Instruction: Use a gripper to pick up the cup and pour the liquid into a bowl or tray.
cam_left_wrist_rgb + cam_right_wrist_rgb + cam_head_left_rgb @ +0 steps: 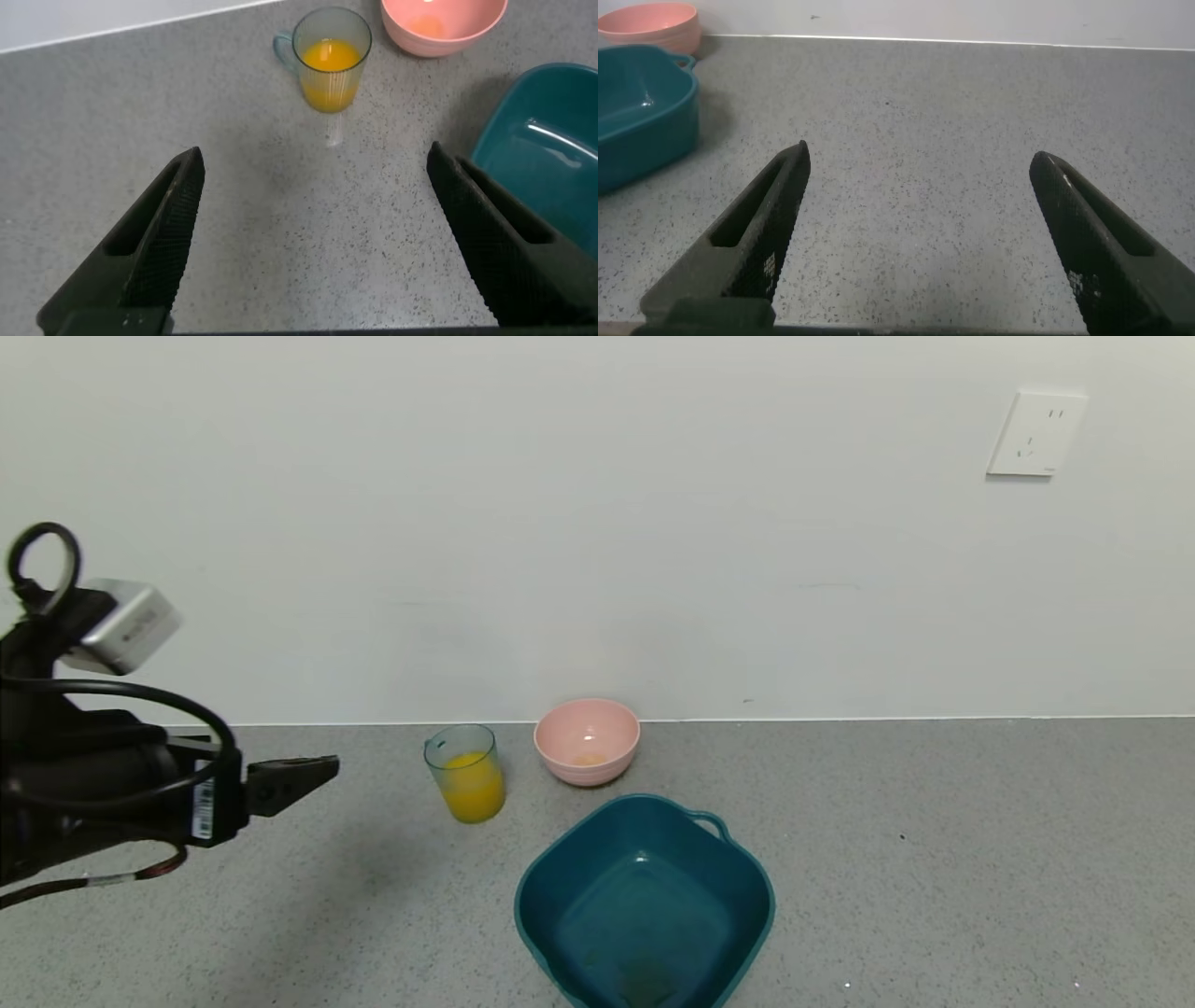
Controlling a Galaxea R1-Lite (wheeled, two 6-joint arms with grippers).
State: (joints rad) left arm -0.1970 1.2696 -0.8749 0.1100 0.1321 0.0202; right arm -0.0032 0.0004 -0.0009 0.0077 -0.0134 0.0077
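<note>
The clear ribbed cup [466, 773] stands upright on the grey counter, about half full of orange-yellow liquid [472, 790]. It also shows in the left wrist view [330, 59]. The dark teal basin [644, 902] sits in front of it to the right, nearly empty. My left gripper [322, 770] hovers at the left, pointing toward the cup, well short of it. Its fingers [168, 219] are wide open and empty. My right gripper [920, 159] is out of the head view, open and empty over bare counter.
A pink round bowl [587, 740] stands by the wall just right of the cup. The white wall runs along the counter's back edge. The basin's rim [649, 103] and the pink bowl [649, 23] show far off in the right wrist view.
</note>
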